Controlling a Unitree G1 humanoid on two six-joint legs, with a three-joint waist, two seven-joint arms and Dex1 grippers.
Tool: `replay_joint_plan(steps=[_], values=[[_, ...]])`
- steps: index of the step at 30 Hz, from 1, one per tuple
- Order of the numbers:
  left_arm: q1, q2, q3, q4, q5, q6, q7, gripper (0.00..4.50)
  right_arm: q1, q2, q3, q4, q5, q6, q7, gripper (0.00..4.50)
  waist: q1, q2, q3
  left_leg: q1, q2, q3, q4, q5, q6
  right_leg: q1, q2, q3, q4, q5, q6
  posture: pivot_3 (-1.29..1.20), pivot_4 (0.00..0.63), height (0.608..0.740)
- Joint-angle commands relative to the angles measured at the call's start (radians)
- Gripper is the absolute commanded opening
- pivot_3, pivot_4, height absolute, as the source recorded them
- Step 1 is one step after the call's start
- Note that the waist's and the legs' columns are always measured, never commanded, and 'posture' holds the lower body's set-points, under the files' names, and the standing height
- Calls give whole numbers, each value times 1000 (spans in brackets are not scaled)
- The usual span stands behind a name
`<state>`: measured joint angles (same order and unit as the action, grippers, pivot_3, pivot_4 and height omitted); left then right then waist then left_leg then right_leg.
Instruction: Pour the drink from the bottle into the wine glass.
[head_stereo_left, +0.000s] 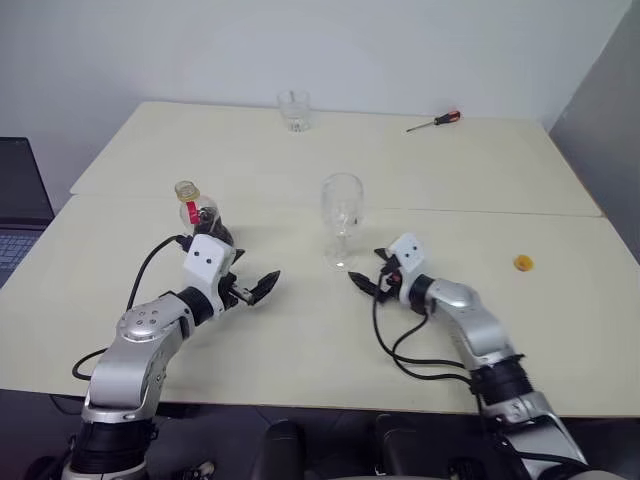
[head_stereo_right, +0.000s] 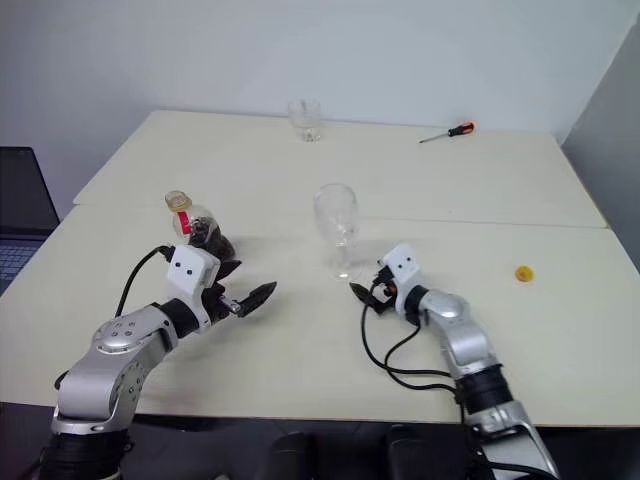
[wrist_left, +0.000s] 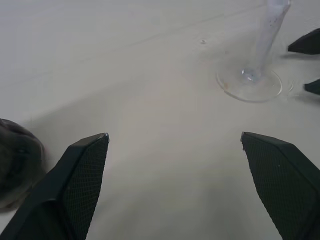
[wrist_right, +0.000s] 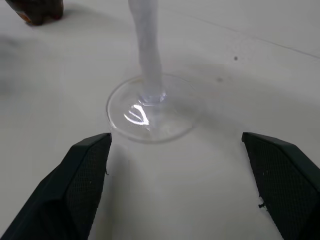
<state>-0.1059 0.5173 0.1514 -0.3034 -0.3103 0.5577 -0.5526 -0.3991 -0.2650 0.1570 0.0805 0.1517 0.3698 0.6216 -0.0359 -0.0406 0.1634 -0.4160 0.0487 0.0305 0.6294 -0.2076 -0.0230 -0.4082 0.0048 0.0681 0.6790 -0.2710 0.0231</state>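
I have a wide pale table (head_stereo_left: 300, 330) to work on, with a seam running across it behind the wine glass (head_stereo_left: 341, 218); its near edge sits just under both forearms, and there is plenty of bare surface between the two arms and out to the right. My left gripper (head_stereo_left: 262, 288) has its fingers spread wide and clamps nothing; it hangs low over the table, with the bottle (head_stereo_left: 198, 215) just behind it and off to its left, apart from the fingers. That bottle stands uncapped, with the drink (head_stereo_right: 212, 240) dark in its lower body. My right gripper (wrist_right: 175, 175) is also spread wide and empty, pointing at the foot of the wine glass, close to it but not touching. The glass stands upright and clear between the two grippers. I count one bottle, one wine glass, one short tumbler (head_stereo_left: 294, 111) at the far edge, one screwdriver (head_stereo_left: 436, 121) far right, and one yellow cap (head_stereo_left: 523, 263) lying alone on the right.
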Motion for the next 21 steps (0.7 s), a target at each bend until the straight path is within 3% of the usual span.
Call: replay_joint_plan(steps=[1,7,11,14,21], values=[[28,-46,17,-67,19,-63,69,4500,29,-104,-45,-211,73,90,84,4462,1,1,1,0,0,-1,0,0,0,0,0,0,0,-1,2,0,150,740],[86,-133,13,-121,107,-136,211,4500,14,-316,-110,-437,201,323,182,4462,1,1,3,0,0,-1,1,0,0,0,1,1,0,-2,3,0,150,740],[191,-171,38,-207,170,-151,308,4500,-122,-421,-218,-482,334,471,219,4462,-4,1,4,0,0,-1,0,0,0,0,1,2,0,-2,3,0,150,740],[249,-220,41,-268,225,-162,393,4500,-249,-449,-280,-476,438,529,242,4462,-5,1,8,0,0,0,0,0,0,0,1,2,0,-2,3,0,150,740],[229,-310,76,-251,288,-152,538,4500,-412,-451,-243,-497,522,595,224,4462,5,0,8,-1,0,-1,0,0,0,0,2,0,-1,-2,3,0,150,740]])
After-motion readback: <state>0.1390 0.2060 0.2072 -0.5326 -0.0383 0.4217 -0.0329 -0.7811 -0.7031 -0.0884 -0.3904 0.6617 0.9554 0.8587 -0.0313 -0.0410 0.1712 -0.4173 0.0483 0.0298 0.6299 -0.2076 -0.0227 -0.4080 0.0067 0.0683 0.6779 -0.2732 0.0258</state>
